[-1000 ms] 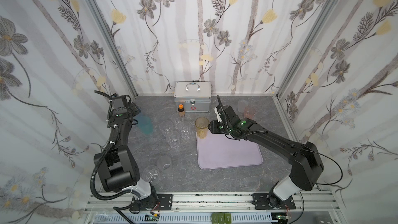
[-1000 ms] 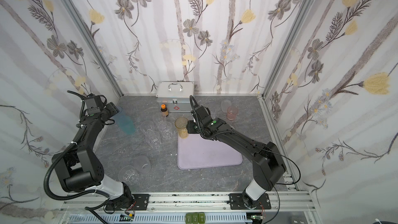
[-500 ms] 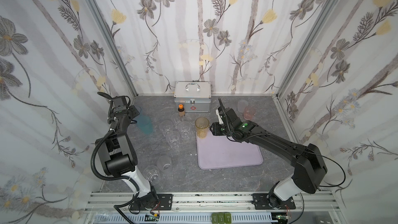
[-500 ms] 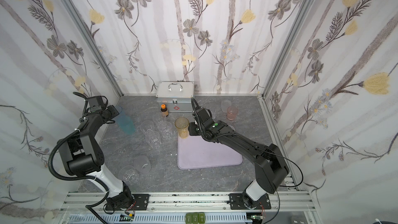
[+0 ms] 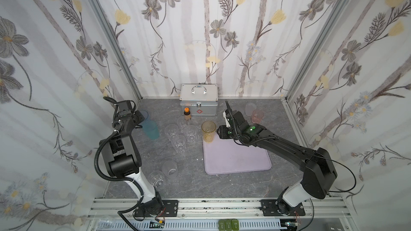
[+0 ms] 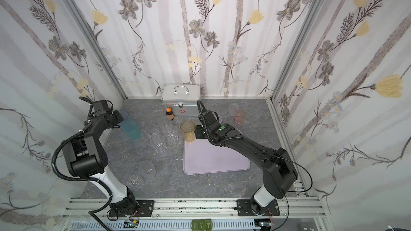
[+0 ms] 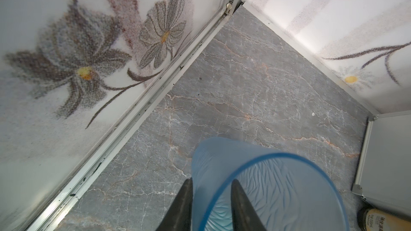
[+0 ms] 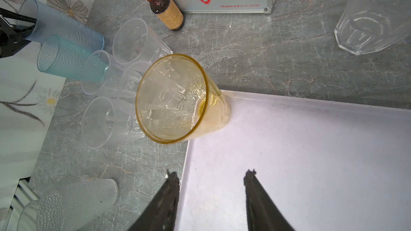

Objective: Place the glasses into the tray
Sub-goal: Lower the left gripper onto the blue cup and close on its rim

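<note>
The tray [image 5: 238, 158] [image 6: 215, 161] lies flat, pale lilac, right of centre. An amber glass [image 5: 208, 131] [image 8: 178, 98] stands in its far left corner. My right gripper [image 5: 222, 132] [image 8: 210, 174] is open and empty just right of that glass, over the tray's left edge. By the left wall my left gripper [image 5: 140, 118] [image 7: 210, 183] is closing on the blue glass [image 7: 266, 185] [image 8: 60, 25], one finger inside the rim and one outside. A teal glass [image 5: 152, 130] and several clear glasses [image 5: 178, 134] stand close by.
A silver case [image 5: 198, 103] sits at the back wall with a brown orange-capped bottle [image 5: 187, 114] in front. Pink [image 5: 257, 116] and frosted [image 5: 250, 108] glasses stand at the back right. A frosted glass [image 5: 169, 168] and a clear one [image 5: 156, 180] stand front left.
My left gripper has come up to the blue glass and its jaws have narrowed around the wall. The right arm has hardly moved and its jaws stand as before.
</note>
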`<state>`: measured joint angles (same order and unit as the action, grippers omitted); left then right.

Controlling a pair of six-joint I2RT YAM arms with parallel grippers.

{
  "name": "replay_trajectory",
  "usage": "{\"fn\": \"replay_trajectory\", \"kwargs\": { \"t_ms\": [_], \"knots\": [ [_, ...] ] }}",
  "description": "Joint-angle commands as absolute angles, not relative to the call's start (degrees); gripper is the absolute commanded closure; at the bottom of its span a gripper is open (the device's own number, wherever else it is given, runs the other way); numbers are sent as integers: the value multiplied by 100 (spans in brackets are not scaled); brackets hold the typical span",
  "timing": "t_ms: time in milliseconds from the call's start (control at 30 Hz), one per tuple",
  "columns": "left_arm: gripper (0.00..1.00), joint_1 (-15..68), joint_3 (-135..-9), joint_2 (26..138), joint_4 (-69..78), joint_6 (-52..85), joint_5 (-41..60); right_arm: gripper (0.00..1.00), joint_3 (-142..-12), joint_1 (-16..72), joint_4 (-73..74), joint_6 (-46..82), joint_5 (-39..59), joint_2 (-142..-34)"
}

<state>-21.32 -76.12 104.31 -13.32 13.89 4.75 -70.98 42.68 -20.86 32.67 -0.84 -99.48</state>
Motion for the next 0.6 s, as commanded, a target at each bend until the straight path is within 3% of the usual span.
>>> {"fn": "replay_trajectory", "kwargs": {
  "t_ms": [0, 567],
  "knots": [
    [73, -2145, -7595, 10440, -1283, 1350, 543, 51, -7115, 4275, -1978, 3258, -246, -9961],
    [98, -2126, -7576, 10293, -1277, 1344, 711, 52, -6968, 4283, -1969, 3392, -411, -9789]
  ]
}}
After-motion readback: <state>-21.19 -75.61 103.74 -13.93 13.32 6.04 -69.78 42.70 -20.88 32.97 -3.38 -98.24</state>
